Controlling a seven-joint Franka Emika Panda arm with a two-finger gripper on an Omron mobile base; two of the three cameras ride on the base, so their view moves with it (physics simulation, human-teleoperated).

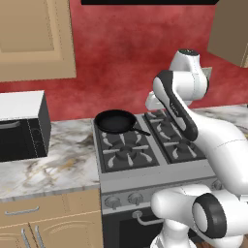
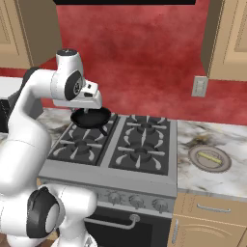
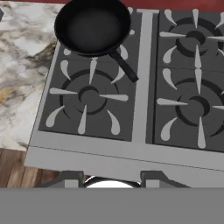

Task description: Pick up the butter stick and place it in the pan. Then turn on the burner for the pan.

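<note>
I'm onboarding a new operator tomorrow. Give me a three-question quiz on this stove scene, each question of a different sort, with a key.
1. True or false: the butter stick already lies in the pan.
2. Multiple choice: on which burner does the pan sit? A) front left B) rear left C) rear right
3. Fill in: the butter stick rests on a small round ___ on the counter right of the stove.

Key:
1. False. The pan is empty; the stick is on the counter to the stove's right.
2. B
3. plate
</note>
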